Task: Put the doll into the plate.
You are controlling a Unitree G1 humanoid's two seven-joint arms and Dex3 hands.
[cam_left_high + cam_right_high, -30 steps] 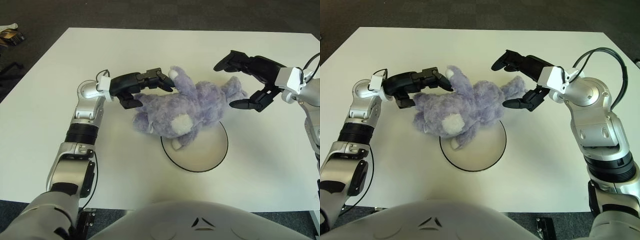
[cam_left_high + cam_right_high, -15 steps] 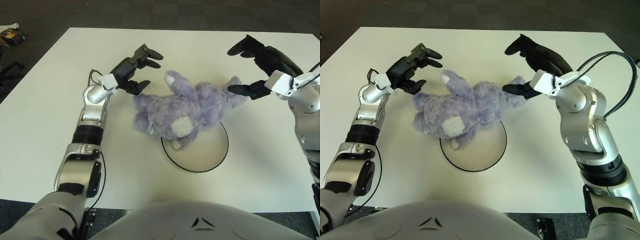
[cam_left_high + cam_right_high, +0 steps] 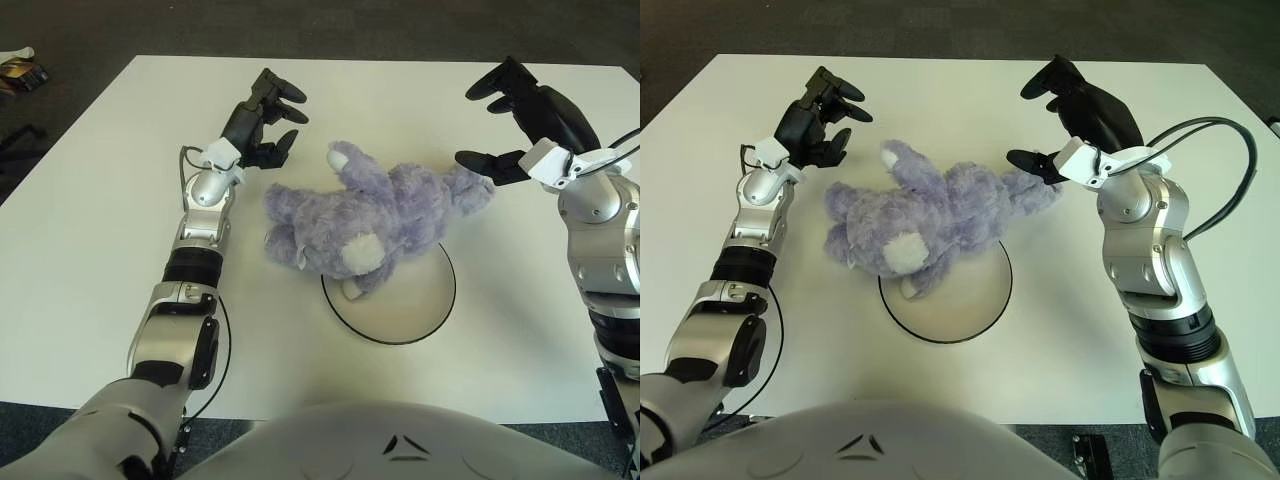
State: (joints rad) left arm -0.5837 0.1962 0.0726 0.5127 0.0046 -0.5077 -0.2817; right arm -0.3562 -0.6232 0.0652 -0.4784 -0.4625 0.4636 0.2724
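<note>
Nearest the robot's body, a round white plate (image 3: 410, 318) with a dark rim sits flat on the white worktop (image 3: 80, 250), near the middle of the front half. The near part of the plate is bare.

A purple plush doll (image 3: 375, 215) with a white patch lies on its side across the far-left rim of the plate. Only its lower part, a leg and part of the belly, overlaps the dish; most of its body and one limb spread onto the worktop to the left and beyond the plate. One rounded limb with a pale tip points away from the robot, toward the far edge.

The left robot hand (image 3: 258, 125) shows up and to the left of the doll, apart from it, with a clear strip of worktop between its fingers and the plush. Its black fingers are spread and hold nothing, the palm turned toward the doll.

The right robot hand (image 3: 1072, 118) shows above and to the right of the doll. Its fingers are splayed wide and grip nothing; the lower finger reaches close to the doll's right end, and whether it touches the fur cannot be told.

Beyond the worktop's far edge lies dark carpeted floor (image 3: 350, 25).
</note>
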